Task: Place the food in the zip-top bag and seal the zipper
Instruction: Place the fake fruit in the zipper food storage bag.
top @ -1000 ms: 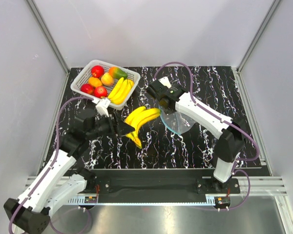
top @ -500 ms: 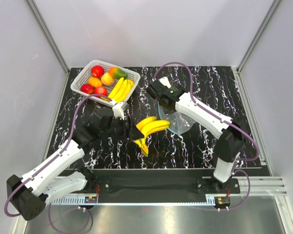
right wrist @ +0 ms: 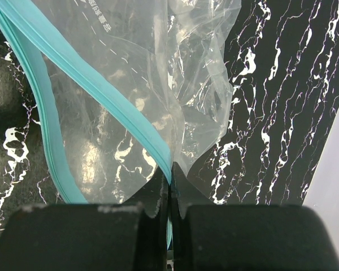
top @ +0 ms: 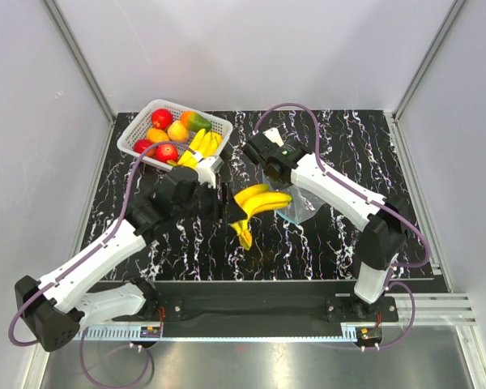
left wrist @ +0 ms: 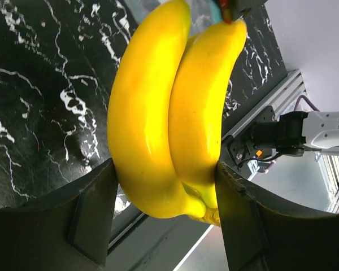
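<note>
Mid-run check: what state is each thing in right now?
zip-top bag: empty, mouth open.
zipper: unsealed, strips apart.
banana bunch: gripped, outside zip-top bag.
basket: holds other fruit.
left end effector: shut on banana bunch.
right end effector: shut on zipper.

The overhead camera looks down with the banana bunch (top: 259,204) central. The left wrist camera shares it, very close. The right wrist camera closely faces the zip-top bag (right wrist: 130,84) beside it.
</note>
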`<action>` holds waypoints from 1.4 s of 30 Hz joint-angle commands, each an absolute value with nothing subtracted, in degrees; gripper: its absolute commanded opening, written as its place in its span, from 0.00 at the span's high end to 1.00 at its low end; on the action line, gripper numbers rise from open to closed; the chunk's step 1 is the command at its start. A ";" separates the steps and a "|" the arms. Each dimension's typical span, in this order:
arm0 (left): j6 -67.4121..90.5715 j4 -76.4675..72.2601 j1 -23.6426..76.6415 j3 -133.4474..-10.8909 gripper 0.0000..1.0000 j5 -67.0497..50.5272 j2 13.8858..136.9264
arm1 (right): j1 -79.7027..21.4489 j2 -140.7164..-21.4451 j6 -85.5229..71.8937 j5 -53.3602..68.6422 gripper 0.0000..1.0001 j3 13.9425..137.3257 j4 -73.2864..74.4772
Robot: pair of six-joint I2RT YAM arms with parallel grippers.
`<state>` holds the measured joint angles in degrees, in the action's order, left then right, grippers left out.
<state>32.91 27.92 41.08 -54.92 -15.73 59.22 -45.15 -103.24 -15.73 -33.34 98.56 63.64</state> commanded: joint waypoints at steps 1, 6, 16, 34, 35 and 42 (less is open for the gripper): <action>30.68 27.07 41.66 -59.67 0.47 -13.72 60.46 | -44.74 -101.60 -15.03 -32.87 1.00 99.93 62.67; 28.66 31.29 42.45 -62.49 0.48 -11.87 65.47 | -44.74 -101.60 -14.94 -32.87 1.00 100.46 63.02; 27.68 29.80 42.54 -63.89 0.49 -8.70 70.75 | -44.74 -101.69 -14.94 -32.34 1.00 99.93 62.67; 25.93 28.32 47.11 -74.37 0.51 -5.70 81.30 | -46.32 -99.59 -16.35 -30.59 1.00 95.01 57.57; 25.75 27.34 47.81 -73.66 0.51 -6.06 81.21 | -46.23 -98.45 -16.09 -30.15 1.00 94.23 56.35; 27.16 24.78 48.25 -74.00 0.51 -5.19 84.37 | -46.32 -93.35 -16.61 -23.65 1.00 92.81 55.02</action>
